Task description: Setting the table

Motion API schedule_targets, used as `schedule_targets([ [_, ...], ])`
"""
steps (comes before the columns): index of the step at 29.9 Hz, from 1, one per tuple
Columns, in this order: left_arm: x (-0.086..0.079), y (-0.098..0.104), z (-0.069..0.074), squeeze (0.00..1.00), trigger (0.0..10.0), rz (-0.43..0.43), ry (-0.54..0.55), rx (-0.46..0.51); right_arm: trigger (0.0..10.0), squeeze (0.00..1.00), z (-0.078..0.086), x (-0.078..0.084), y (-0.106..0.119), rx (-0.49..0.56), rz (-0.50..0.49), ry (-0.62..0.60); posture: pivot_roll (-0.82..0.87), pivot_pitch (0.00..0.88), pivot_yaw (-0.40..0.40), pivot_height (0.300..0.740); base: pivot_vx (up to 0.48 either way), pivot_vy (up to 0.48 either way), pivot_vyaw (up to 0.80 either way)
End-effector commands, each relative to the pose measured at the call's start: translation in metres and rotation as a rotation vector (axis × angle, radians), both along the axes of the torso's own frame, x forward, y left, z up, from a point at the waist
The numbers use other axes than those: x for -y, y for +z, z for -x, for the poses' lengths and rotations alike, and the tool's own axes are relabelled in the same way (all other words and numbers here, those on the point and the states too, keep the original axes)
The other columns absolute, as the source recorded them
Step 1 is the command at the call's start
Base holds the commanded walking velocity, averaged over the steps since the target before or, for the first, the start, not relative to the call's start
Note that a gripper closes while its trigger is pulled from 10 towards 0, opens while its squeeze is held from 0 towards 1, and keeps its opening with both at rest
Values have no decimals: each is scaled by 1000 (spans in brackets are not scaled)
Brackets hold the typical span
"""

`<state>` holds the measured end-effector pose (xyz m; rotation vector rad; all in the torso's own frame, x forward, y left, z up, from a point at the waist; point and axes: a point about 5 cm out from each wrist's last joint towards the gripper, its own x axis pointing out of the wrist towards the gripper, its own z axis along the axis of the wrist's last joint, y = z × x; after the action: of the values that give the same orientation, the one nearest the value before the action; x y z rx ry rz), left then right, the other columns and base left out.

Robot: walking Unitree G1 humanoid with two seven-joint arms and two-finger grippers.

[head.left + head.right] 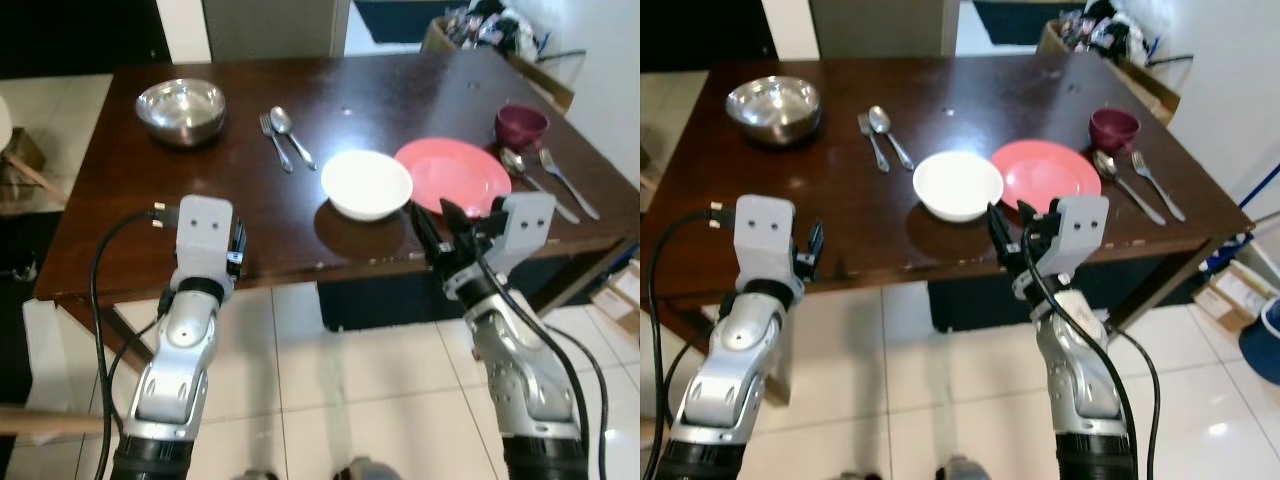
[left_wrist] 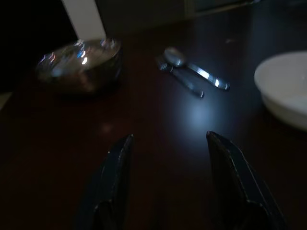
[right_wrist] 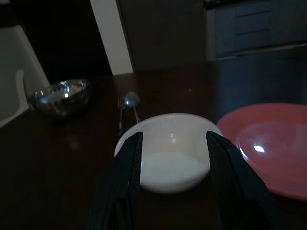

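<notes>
We are aiming our right end effector (image 1: 437, 222), fingers apart, at the white bowl (image 1: 366, 184); the left end effector (image 2: 168, 182) is hovering spread; the table (image 1: 120, 230) looks half set.

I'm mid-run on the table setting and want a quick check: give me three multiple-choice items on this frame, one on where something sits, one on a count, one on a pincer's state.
1. Where does the round white ceramic bowl sit?
A. Just left of the flat pink plate
B. Inside the shiny steel bowl
C. On the tiled floor

2. How many bowls stand on the dark wooden table?
A. One
B. Three
C. Five

3. What is the state of the right pincer?
A. Shut on a spoon
B. Open, aimed at the white bowl
C. Shut on the pink plate

Answers:
1. A: the white bowl lies beside the plate's left rim.
2. B: white, steel and the small maroon bowl.
3. B: its right wrist view shows both fingers spread, framing the white bowl, holding nothing.
</notes>
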<state>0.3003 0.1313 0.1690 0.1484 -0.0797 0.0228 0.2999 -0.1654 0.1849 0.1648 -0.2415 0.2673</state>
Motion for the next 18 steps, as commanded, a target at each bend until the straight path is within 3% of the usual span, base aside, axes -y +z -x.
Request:
schedule_targets([
  [1, -3, -5, -1, 0, 10000, -5, 18, -23, 10000, 0, 2, 0, -1, -4, -8, 10, -121, 44, 63, 740, 480, 0, 0],
  [12, -5, -4, -2, 0, 10000, -6, 25, -18, 10000, 0, 1, -5, 2, 8, -12, 46, -120, 46, 62, 740, 476, 0, 0],
  [18, -9, -3, -2, 0, 10000, -14, 59, -4, 10000, 0, 7, -19, 6, 19, 2, 192, -120, 46, 62, 740, 468, 0, 0],
])
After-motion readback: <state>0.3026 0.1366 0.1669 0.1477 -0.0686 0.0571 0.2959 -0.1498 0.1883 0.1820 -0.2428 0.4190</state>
